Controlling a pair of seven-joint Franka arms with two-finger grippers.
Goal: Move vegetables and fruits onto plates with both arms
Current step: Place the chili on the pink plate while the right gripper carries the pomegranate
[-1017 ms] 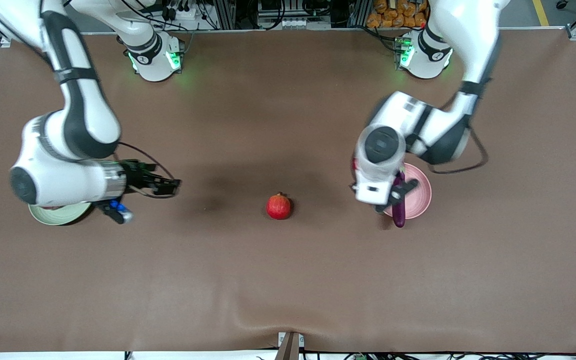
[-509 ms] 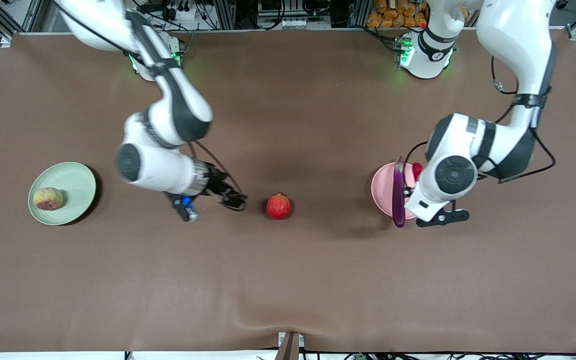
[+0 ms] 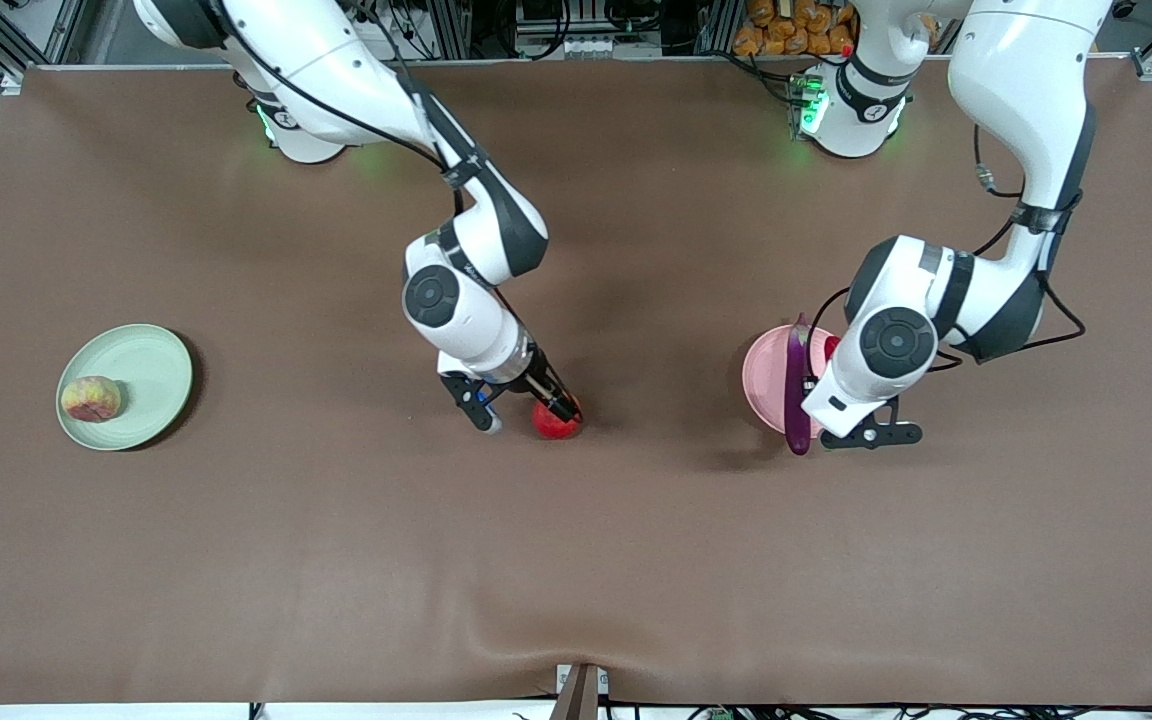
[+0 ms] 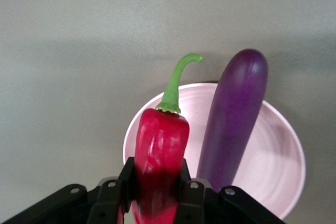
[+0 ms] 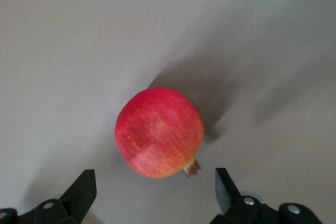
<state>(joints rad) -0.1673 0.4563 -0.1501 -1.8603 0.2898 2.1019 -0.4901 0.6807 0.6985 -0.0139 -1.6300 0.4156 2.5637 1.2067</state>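
Your brown table (image 3: 576, 560) carries everything, and the two white arms reach down over its middle band. The right arm (image 3: 456, 270) comes from its base and ends over the red fruit; the left arm (image 3: 936, 300) bends down over the pink plate. That pale pink plate (image 3: 761, 375) sits toward the left arm's end of the table, and the pale green plate (image 3: 141, 360) sits well apart from it, toward the right arm's end. Across the pink plate you see the purple eggplant (image 3: 796, 395) lying with its rounded tip overhanging the rim nearest the front camera. The peach-like fruit (image 3: 90, 398) rests on the green plate, near its edge. The round red fruit (image 3: 558, 424) sits on the bare table between the two plates, its small brown stub showing in the right wrist view (image 5: 159, 132). Your right pincer (image 5: 152, 190) hangs just over this fruit with its fingers spread wide on either side, not touching it. Your left pincer (image 4: 156, 190) is closed around the lower body of the red chili pepper (image 4: 160, 153), holding it over the pink plate beside the eggplant (image 4: 233, 119), green stem pointing away from the fingers.
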